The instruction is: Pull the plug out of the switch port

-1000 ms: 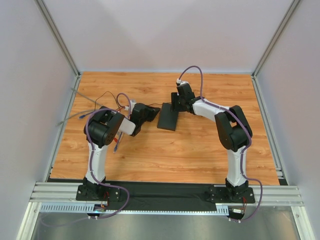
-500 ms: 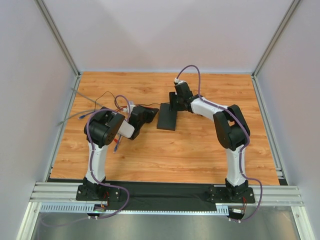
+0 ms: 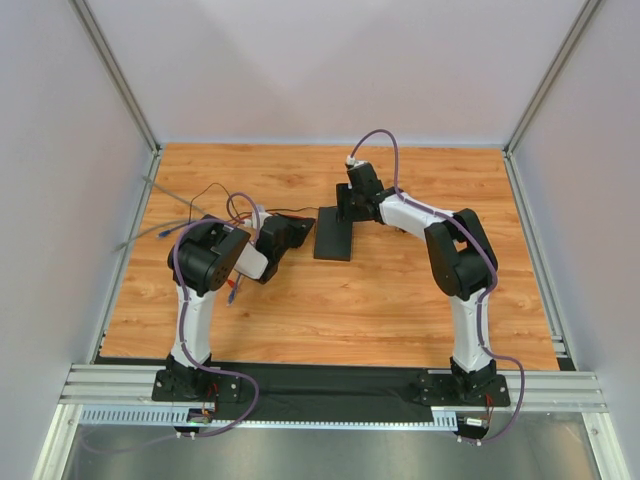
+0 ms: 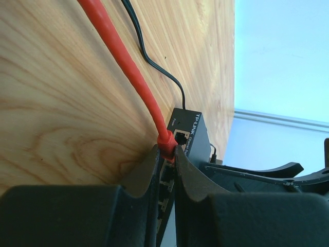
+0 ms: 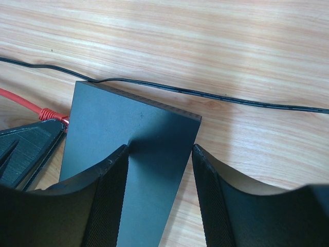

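Observation:
The switch (image 3: 335, 235) is a flat black box lying on the wooden table, and it also shows in the right wrist view (image 5: 123, 128). A red plug (image 4: 167, 148) on a red cable (image 4: 118, 56) sits at the port edge of the switch (image 4: 193, 128). My left gripper (image 4: 167, 154) is shut on the red plug, right against the ports, and appears in the top view (image 3: 300, 222). My right gripper (image 5: 159, 154) is open over the switch's top near its far end, one finger above the box and one past its edge; it also shows from above (image 3: 345, 210).
A thin black power cable (image 5: 231, 98) runs across the table behind the switch and bends away in the left wrist view (image 4: 154, 62). More cables lie at the table's left (image 3: 215, 195). Grey walls enclose the table (image 3: 400, 300).
My right wrist has shifted slightly left and farther back over the switch. My left gripper has stayed at the port edge, barely moving.

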You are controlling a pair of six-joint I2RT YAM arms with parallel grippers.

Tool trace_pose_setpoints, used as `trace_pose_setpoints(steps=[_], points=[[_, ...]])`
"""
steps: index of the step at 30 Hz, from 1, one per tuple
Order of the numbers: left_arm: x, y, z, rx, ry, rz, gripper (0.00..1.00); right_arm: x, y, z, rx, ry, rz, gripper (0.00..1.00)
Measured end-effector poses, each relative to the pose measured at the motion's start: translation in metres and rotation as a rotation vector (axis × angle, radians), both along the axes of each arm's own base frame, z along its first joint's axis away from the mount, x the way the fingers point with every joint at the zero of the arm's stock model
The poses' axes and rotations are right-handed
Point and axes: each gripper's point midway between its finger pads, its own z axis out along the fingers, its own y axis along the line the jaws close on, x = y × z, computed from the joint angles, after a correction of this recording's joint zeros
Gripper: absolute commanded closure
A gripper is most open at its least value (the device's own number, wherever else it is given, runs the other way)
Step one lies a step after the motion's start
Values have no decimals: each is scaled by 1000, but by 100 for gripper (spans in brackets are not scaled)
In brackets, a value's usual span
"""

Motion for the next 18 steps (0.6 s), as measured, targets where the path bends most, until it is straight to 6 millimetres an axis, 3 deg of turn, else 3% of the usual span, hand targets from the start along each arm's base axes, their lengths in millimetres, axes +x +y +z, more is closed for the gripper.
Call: trace_pose_setpoints(steps=[18], points=[[6,6,1,37,0,-43,100,2,3,-1,20,6,-5,47]])
